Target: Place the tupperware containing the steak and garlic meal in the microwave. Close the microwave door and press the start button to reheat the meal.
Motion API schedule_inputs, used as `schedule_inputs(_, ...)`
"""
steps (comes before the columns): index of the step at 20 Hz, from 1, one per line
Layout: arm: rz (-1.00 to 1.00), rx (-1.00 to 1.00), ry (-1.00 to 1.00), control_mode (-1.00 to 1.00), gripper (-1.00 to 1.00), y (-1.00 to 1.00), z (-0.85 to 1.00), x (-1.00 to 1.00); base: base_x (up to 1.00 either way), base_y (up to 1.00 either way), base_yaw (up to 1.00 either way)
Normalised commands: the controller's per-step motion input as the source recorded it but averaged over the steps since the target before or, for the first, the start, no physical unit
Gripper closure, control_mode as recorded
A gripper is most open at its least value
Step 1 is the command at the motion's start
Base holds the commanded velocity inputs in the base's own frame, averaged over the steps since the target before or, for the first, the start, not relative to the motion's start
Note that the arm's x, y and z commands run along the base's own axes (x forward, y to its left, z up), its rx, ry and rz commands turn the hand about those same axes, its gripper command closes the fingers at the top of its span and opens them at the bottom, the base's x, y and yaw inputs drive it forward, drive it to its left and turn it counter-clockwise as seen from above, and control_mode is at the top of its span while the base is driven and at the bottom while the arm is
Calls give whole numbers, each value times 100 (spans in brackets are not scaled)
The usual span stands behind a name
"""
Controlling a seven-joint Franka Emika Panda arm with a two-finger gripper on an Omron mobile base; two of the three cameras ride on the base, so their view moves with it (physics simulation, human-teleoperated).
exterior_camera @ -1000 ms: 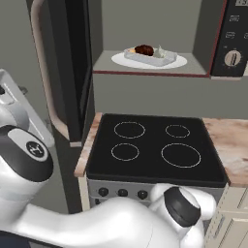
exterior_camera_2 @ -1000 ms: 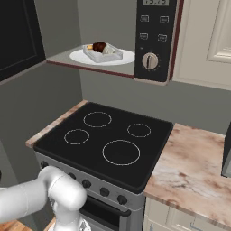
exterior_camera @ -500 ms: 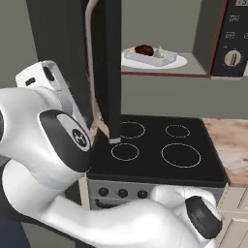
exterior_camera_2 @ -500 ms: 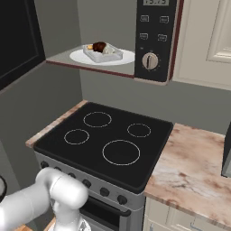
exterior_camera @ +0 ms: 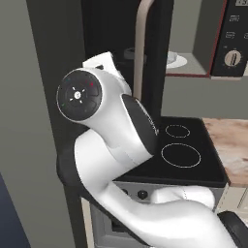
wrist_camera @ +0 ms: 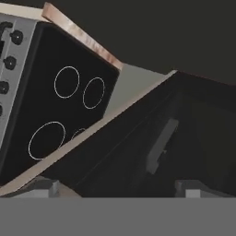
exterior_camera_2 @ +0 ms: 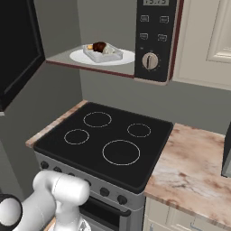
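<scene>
So the tupperware (exterior_camera_2: 103, 53) was sitting inside the microwave (exterior_camera_2: 155, 40) on the round white plate (exterior_camera_2: 126, 57), roughly centered on it. From the right base camera its long axis ran along the width of the cavity, slightly skewed so one short end angled toward the front opening and the other toward the back wall. The steak and garlic meal (exterior_camera_2: 99, 46) was in it, with the dark meat lump toward the left end of the tray and the pale garlic beside it to the right. The control panel with its dial (exterior_camera_2: 150, 61) was on the right side of the cavity.

The microwave door (exterior_camera: 126, 53) stood partway swung, upright, and in the left base camera it covered most of the opening, so just a sliver of the plate showed past its right edge. Its beige bar handle (exterior_camera: 140, 53) ran vertically, long axis straight up and down, with a curve at the top. The arm's big white elbow (exterior_camera: 111, 126) was right in front of the door there.

The gripper (wrist_camera: 122, 186) had its fingers spread wide with nothing between them, and the hand camera looked at the door's dark surface close up, with the stove top (wrist_camera: 60, 101) off to the side at a heavy tilt. Below the microwave sat the black cooktop (exterior_camera_2: 106, 137) with four rings, marble counter (exterior_camera_2: 194, 167) to its right.
</scene>
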Motion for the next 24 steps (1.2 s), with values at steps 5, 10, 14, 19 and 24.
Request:
schedule_inputs(5, 0, 12, 0, -100, -100, -100, 0, 46, 0, 0, 0)
schedule_inputs(10, 0, 11, 0, -100, -100, -100, 0, 88, 0, 0, 0)
schedule_inputs(14, 0, 7, 0, -100, -100, -83, 0, 100, 0, 0, 0)
schedule_inputs(19, 0, 1, 0, -100, -100, -43, 0, 100, 0, 0, 0)
schedule_inputs(24, 0, 0, 0, -100, -100, -27, 0, 100, 0, 0, 0)
